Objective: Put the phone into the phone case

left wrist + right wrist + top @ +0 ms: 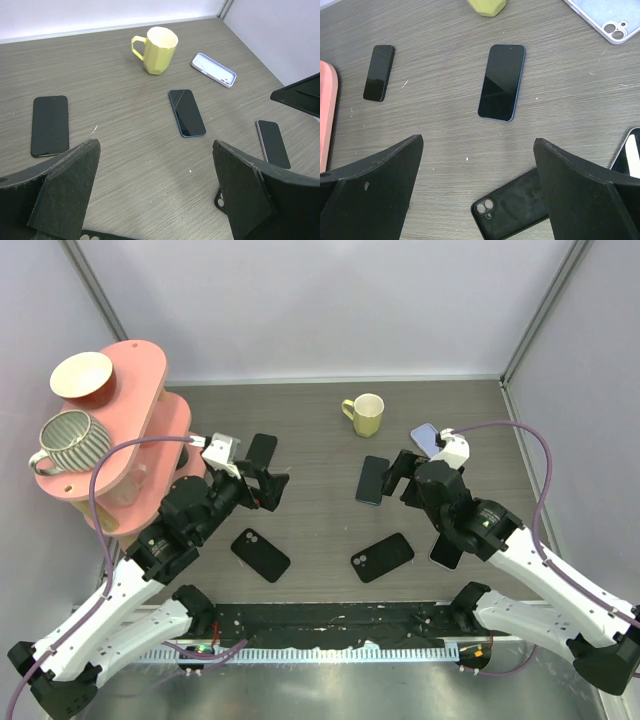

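Partly cut off: lilac phone case point(598, 13)

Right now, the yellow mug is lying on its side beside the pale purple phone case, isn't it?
No. The yellow mug stands upright, not on its side, as the left wrist view shows. It is indeed beside the pale purple phone case.

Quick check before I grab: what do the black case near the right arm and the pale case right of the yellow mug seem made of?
Black case: probably soft silicone or rubbery plastic, matte; no glare, and greyish dusty smudges cling to it. Pale case: likely similar soft plastic, lilac rim, light-blue satin inside; smooth, rounded edges. Looks alone cannot confirm either.
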